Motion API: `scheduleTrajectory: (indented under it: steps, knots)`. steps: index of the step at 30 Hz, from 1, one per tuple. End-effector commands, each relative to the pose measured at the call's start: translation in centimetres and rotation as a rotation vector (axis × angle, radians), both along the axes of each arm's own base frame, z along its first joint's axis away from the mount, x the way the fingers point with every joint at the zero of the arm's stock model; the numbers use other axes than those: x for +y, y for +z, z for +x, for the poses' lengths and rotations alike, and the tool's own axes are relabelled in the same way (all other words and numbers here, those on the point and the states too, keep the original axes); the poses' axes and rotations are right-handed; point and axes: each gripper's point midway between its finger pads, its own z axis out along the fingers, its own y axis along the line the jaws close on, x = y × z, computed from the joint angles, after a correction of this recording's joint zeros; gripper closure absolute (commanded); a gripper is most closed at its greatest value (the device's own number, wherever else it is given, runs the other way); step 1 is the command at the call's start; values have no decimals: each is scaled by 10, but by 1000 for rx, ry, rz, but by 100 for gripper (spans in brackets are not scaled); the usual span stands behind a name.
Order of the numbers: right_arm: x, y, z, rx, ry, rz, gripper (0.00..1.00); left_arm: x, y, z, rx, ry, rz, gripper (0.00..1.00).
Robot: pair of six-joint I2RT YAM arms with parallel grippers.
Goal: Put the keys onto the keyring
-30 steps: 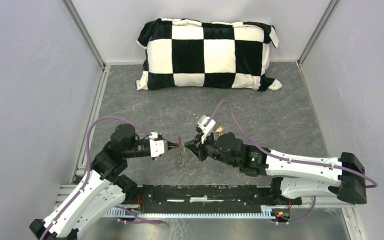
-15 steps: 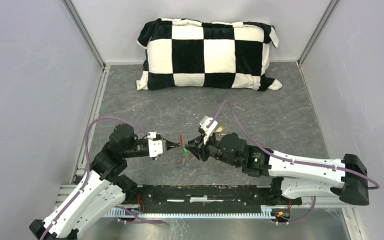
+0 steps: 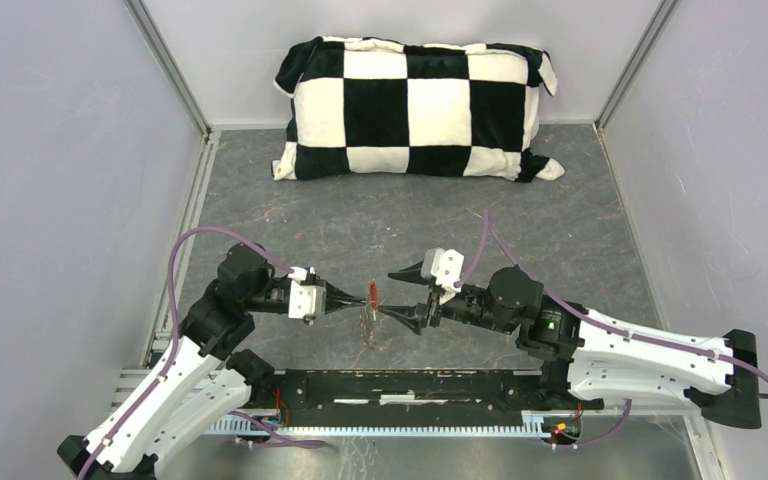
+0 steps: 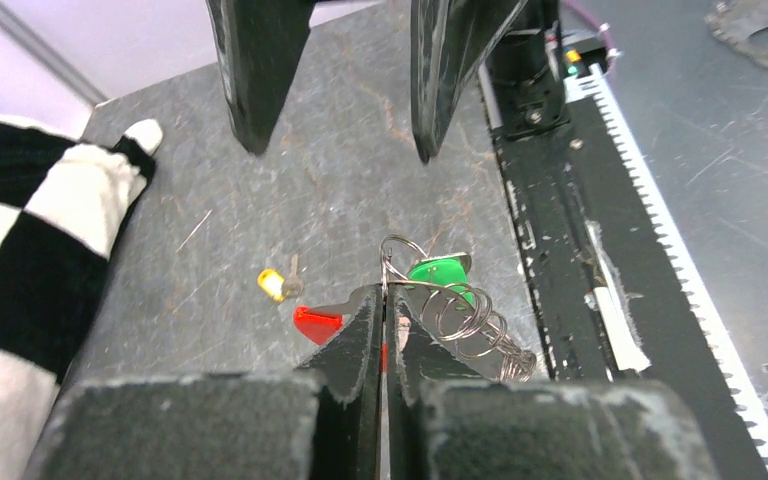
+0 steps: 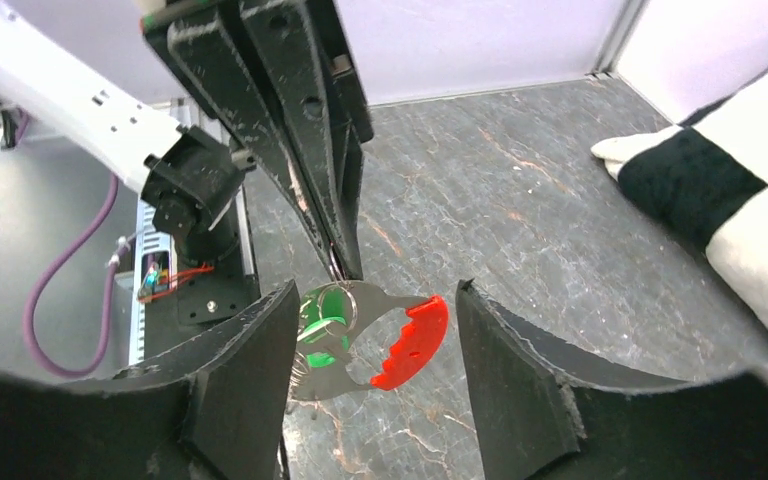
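Left end effector [image 3: 358, 298] is reaching in from the left, its fingers pressed tight together and pinching the keyring [image 4: 463, 316]. The ring is held up off the table [image 3: 560, 220], right in the middle between the two arms. The wire loop and coiled links spill out to one side of the fingertips, and the red tag [image 5: 412, 340] juts out on the other.

The green key [image 4: 440, 272] dangles right against the ring, close under the pinch. The left wrist view does not make clear exactly how it sits on the wire. The yellow key [image 4: 272, 285] lies flat on the table by itself, near the bundle but apart from it, with nothing touching it.

Right end effector [image 3: 387, 294] faces in from the opposite side with its fingers spread wide. From its own wrist view the ring, green key and red tag hang in the gap between those two fingers, touching neither one.

At the far end of the table a black-and-white checkered pillow [image 3: 415, 105] rests against the back wall.
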Motion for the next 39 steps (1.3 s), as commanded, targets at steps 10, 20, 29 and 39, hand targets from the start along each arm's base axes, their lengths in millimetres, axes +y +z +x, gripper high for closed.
scheduleTrajectory:
  steps: [10, 20, 29, 39]
  knots:
    - [19, 26, -25, -148, 224, 46, 42, -5, 45, -27, -1, -155, -77, 98]
    - [25, 26, -26, -115, 264, 73, 60, -2, 40, -30, -10, -164, -60, 98]
    - [30, 14, -30, -85, 305, 29, 66, -2, 40, -29, -13, -158, -60, 98]
    - [33, 14, -26, -77, 290, 26, 97, -2, 39, -30, -8, -163, -59, 98]
